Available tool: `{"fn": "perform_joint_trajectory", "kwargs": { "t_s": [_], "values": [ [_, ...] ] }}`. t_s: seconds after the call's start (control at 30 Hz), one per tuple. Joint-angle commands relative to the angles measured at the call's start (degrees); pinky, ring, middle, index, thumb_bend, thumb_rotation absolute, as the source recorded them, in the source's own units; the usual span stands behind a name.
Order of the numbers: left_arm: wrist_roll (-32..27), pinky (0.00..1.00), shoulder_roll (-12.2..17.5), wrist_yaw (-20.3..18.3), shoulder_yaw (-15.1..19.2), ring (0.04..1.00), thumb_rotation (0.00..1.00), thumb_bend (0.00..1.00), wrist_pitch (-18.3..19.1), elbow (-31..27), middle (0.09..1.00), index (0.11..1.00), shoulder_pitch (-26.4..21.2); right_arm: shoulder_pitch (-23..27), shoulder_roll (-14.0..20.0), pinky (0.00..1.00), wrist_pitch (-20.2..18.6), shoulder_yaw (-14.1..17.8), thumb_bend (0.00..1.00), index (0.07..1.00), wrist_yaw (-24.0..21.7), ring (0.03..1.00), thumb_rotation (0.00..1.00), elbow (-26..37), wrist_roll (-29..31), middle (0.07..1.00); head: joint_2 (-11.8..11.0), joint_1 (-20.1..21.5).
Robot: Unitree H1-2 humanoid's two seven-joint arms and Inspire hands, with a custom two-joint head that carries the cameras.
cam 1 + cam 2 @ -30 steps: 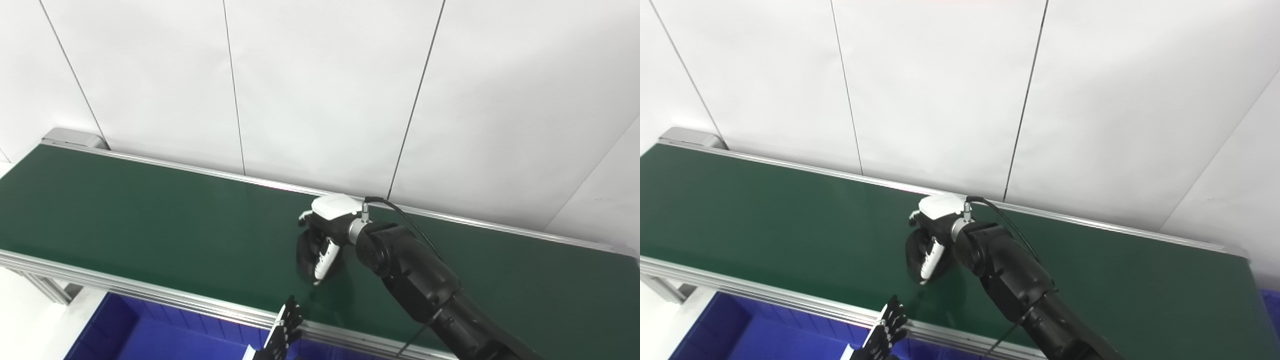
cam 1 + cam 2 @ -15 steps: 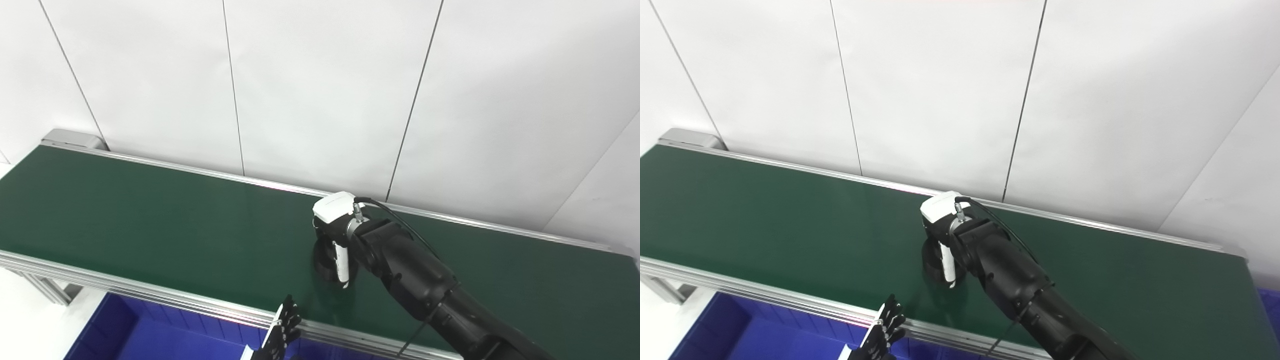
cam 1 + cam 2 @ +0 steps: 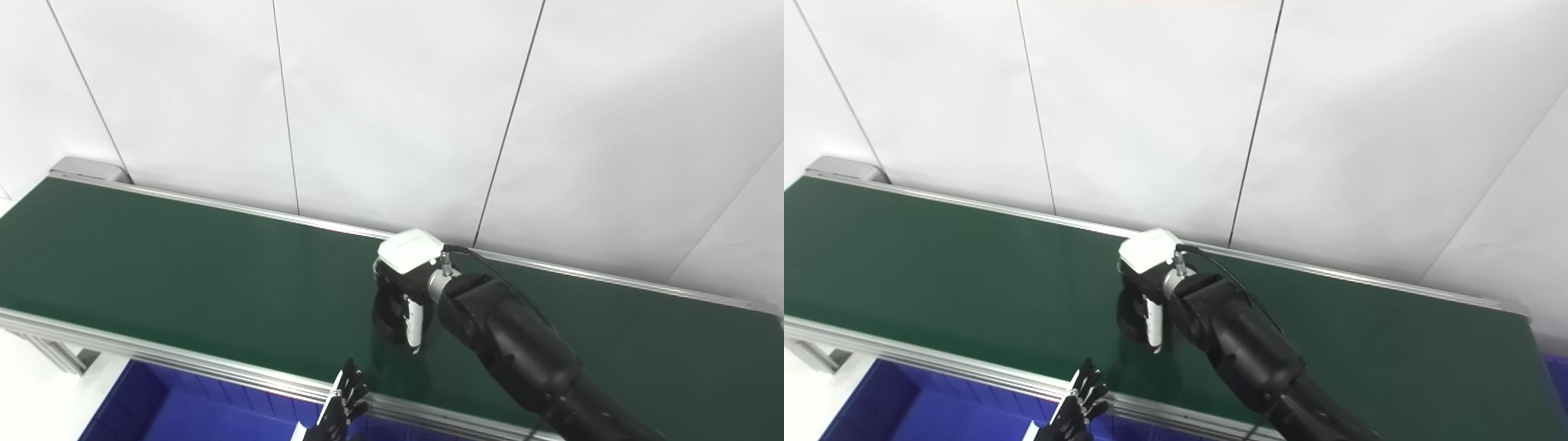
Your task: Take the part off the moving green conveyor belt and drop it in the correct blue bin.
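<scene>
A black round part (image 3: 386, 311) sits on the green conveyor belt (image 3: 184, 263), near its middle. My right hand (image 3: 409, 275) reaches over the belt from the right, white back upward, with its fingers and thumb wrapped around the part; it also shows in the right eye view (image 3: 1151, 278). Whether the part is lifted off the belt I cannot tell. My left hand (image 3: 341, 407) is at the bottom edge, below the belt's near rail, fingers spread and holding nothing.
A blue bin (image 3: 177, 410) lies below the belt's near aluminium rail (image 3: 184, 361) at the lower left. A sliver of another blue bin (image 3: 1557, 373) shows past the belt's right end. A white panelled wall stands behind the belt.
My right hand has turned its wrist while holding the part, shifted a little right, then back left. My left hand has stayed at about the same place at the bottom edge.
</scene>
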State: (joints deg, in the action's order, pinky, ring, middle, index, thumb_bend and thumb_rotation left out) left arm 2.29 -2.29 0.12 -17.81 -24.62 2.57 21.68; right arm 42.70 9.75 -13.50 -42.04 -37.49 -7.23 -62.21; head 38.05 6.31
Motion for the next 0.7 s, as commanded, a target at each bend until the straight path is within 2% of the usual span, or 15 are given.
{"fn": "perform_joint_trajectory", "kwargs": {
  "t_s": [0.0,0.17,0.33,0.37,0.4,0.5,0.53,0.57,0.6,0.63,0.67],
  "values": [
    [-2.23,0.95,0.17,-1.51,0.03,0.968,0.86,0.67,-1.82,-2.44,0.993,1.000,0.51,3.58,1.03,0.35,1.59,0.87,0.51,0.527,-2.88,0.418,0.00,7.17,-1.06,0.500,0.75,1.74],
    [-4.46,0.97,1.06,-3.00,1.54,0.987,0.87,0.68,-0.35,-4.54,1.000,1.000,0.66,3.70,2.25,0.36,2.74,1.11,0.52,0.519,-7.93,0.409,0.00,16.70,-3.58,0.510,2.61,6.54],
    [-4.59,1.00,2.22,-3.68,3.10,1.000,0.92,0.73,1.84,-6.48,1.000,1.000,0.92,3.23,3.24,0.32,4.05,0.87,0.51,0.546,-16.29,0.379,0.00,22.90,-5.84,0.491,4.10,10.23],
    [-4.26,1.00,2.67,-3.76,3.70,1.000,0.93,0.73,2.11,-6.84,1.000,1.000,0.93,2.17,3.83,0.31,4.44,1.05,0.51,0.548,-17.81,0.375,0.00,24.56,-6.01,0.489,4.92,12.32],
    [-4.04,1.00,2.99,-3.89,4.16,0.988,0.95,0.70,2.37,-7.16,1.000,1.000,0.95,1.41,4.14,0.29,4.80,1.27,0.51,0.550,-18.88,0.367,0.00,25.65,-6.14,0.479,5.05,12.65],
    [-5.07,1.00,4.22,-4.62,5.35,0.980,0.97,0.68,4.38,-8.93,1.000,1.000,0.91,-3.04,6.16,0.25,6.27,1.57,0.52,0.504,-20.79,0.390,0.00,29.90,-6.11,0.507,6.75,16.20],
    [-5.58,1.00,4.51,-4.84,5.63,0.978,0.97,0.68,5.01,-9.46,1.000,1.000,0.89,-4.53,6.97,0.27,6.93,1.60,0.51,0.529,-21.37,0.379,0.00,31.33,-5.92,0.495,6.75,16.20],
    [-6.58,1.00,5.04,-5.24,6.06,0.977,0.96,0.69,5.86,-10.16,1.000,1.000,0.78,-6.19,8.10,0.28,7.44,1.38,0.51,0.545,-23.65,0.371,0.00,33.43,-6.12,0.487,7.82,18.17],
    [-7.28,1.00,5.35,-5.61,6.41,0.977,0.96,0.69,6.49,-10.64,1.000,1.000,0.72,-7.33,8.74,0.27,7.91,1.38,0.51,0.548,-25.37,0.369,0.00,34.84,-6.36,0.484,7.82,18.17],
    [-7.93,1.00,5.82,-5.99,6.86,0.976,0.96,0.70,7.33,-11.25,1.000,1.000,0.55,-9.13,9.06,0.27,7.42,2.07,0.51,0.551,-27.39,0.367,0.00,36.87,-6.70,0.480,8.80,19.52],
    [-8.42,1.00,6.17,-6.28,7.21,0.976,0.96,0.71,8.02,-11.78,1.000,1.000,0.43,-10.38,9.07,0.21,7.17,2.76,0.52,0.514,-28.89,0.382,0.00,38.28,-6.96,0.497,8.98,19.75]
  ]
}}
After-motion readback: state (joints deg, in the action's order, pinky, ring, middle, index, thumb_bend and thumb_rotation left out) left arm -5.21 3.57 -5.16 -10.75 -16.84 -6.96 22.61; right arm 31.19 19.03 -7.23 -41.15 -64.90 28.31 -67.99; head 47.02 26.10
